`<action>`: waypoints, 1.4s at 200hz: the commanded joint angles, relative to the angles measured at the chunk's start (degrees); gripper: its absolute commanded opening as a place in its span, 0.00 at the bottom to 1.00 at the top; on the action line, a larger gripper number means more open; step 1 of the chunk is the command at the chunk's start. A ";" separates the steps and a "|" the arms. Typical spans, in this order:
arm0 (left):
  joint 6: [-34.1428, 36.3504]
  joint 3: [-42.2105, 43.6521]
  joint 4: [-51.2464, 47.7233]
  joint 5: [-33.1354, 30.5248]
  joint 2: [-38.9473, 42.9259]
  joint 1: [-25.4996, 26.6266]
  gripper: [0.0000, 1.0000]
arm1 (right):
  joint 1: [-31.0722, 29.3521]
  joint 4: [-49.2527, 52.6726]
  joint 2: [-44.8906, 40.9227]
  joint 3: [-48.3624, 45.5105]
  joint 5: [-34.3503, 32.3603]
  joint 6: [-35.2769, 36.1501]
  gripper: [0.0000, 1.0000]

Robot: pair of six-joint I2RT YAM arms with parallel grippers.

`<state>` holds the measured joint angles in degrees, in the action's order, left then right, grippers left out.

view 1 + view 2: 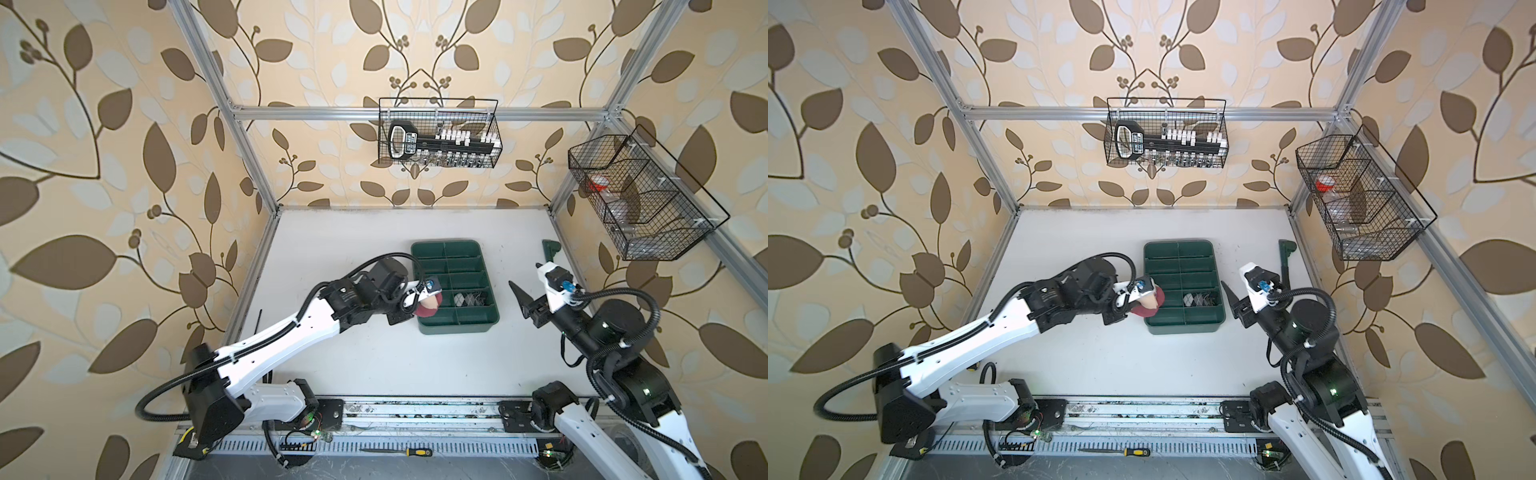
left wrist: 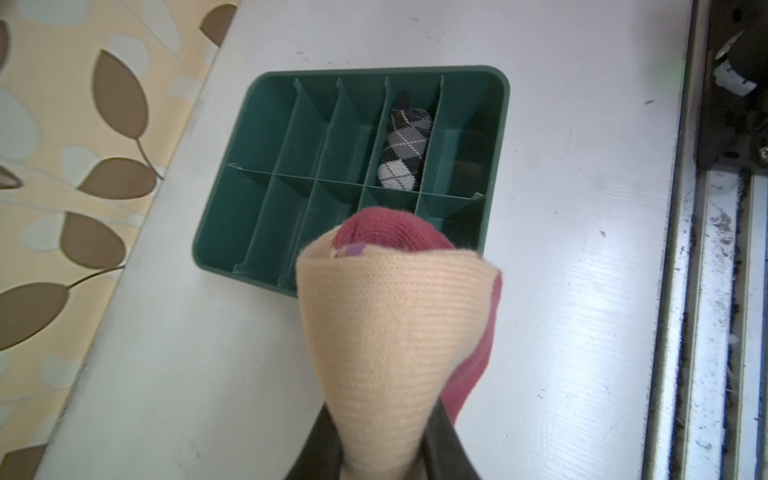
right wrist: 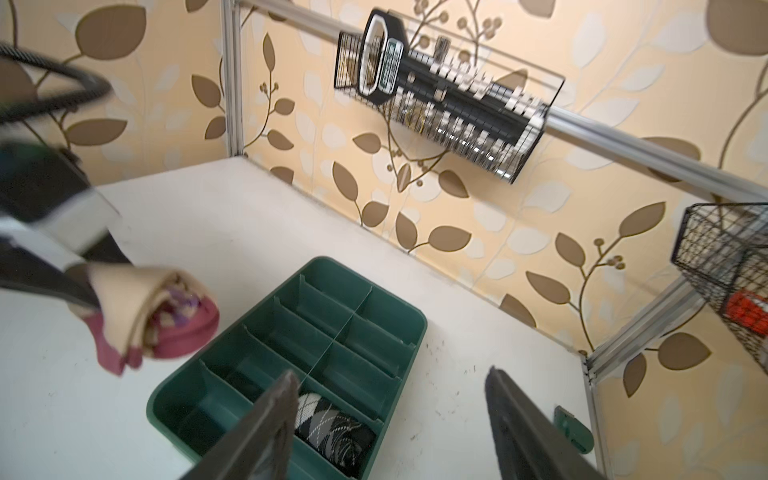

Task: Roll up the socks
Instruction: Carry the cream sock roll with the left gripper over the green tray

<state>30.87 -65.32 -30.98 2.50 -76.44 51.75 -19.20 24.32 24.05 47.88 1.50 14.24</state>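
A rolled beige sock (image 1: 429,306) (image 2: 395,324) with a maroon end hangs just above the near left corner of the green divided tray (image 1: 453,330) (image 2: 374,71). My left gripper (image 2: 384,444) is shut on this roll's narrow end. The black argyle sock (image 1: 467,299) (image 2: 405,149) (image 3: 332,432) lies rolled in a tray compartment on the right side, one row back from the front. My right gripper (image 3: 392,374) (image 1: 524,274) stands open with nothing in it, raised beside the tray's right edge.
A small green piece (image 1: 550,249) (image 3: 571,428) lies at the back right of the white table. Two wire baskets (image 1: 438,133) (image 1: 640,195) hang on the frame at the back and right. A screwdriver (image 1: 399,451) rests on the front rail.
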 commanded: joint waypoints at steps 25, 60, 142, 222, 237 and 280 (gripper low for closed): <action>-0.47 -4.00 6.25 -4.09 -7.76 3.36 0.00 | 0.31 -1.62 0.37 -0.67 -2.81 -3.12 0.72; 0.97 -6.95 7.14 -5.78 -12.96 3.27 0.00 | 0.28 -2.26 -0.28 -2.15 -2.25 -3.47 0.72; 4.47 -8.99 10.86 -3.99 -21.22 0.05 0.00 | 0.30 -1.38 -1.87 -3.64 -1.60 -2.03 0.72; 4.86 -6.87 12.37 -2.62 -24.97 -2.28 0.00 | 0.30 -0.15 -2.67 -5.73 -0.71 -2.02 0.72; 4.41 -6.80 12.57 -1.68 -25.49 -3.08 0.00 | 0.30 0.19 -2.91 -5.78 -0.76 -2.20 0.72; 5.03 -9.27 10.63 -0.06 -22.56 -3.78 0.00 | 0.30 0.47 -2.99 -5.71 -0.62 -2.37 0.72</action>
<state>34.79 -72.14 -19.88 0.93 -101.67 48.64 -19.09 24.10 21.71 42.70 0.23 11.81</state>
